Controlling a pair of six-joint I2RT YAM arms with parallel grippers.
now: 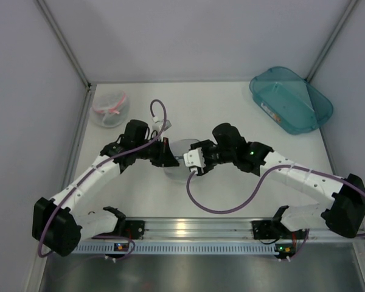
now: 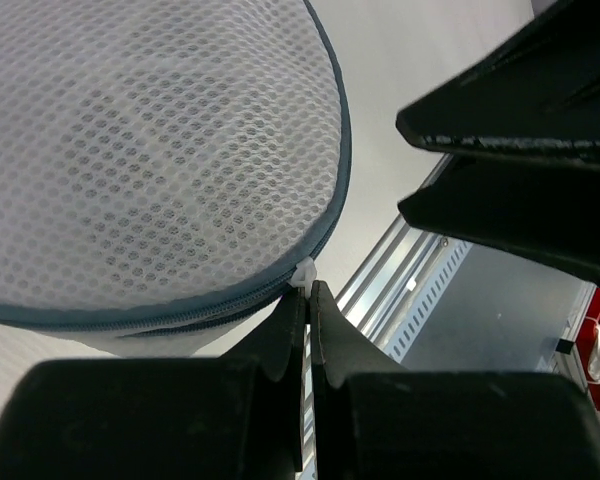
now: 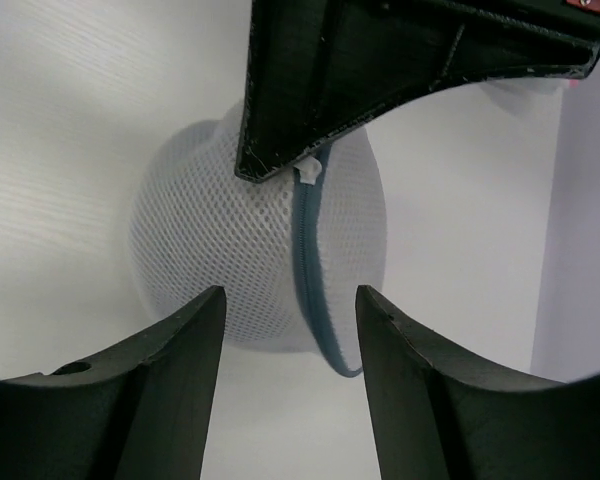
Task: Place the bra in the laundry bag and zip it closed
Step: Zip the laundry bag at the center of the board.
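Mesh laundry bag (image 2: 150, 150): zip tab (image 2: 302, 272) pinched in L gripper (image 2: 308, 296).

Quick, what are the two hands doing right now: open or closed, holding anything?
Left hand: closed, pinching the white zip pull of the laundry bag.
Right hand: open, holding nothing.

- Teal plastic bin (image 1: 292, 100): upper right of the top view, lying at an angle on the table, something small and colourful inside.
- Round mesh bag with pink rim (image 1: 110, 108): upper left, near the wall corner.
- White table (image 1: 231, 131).
- Metal rail (image 1: 194, 228): along the bottom edge.
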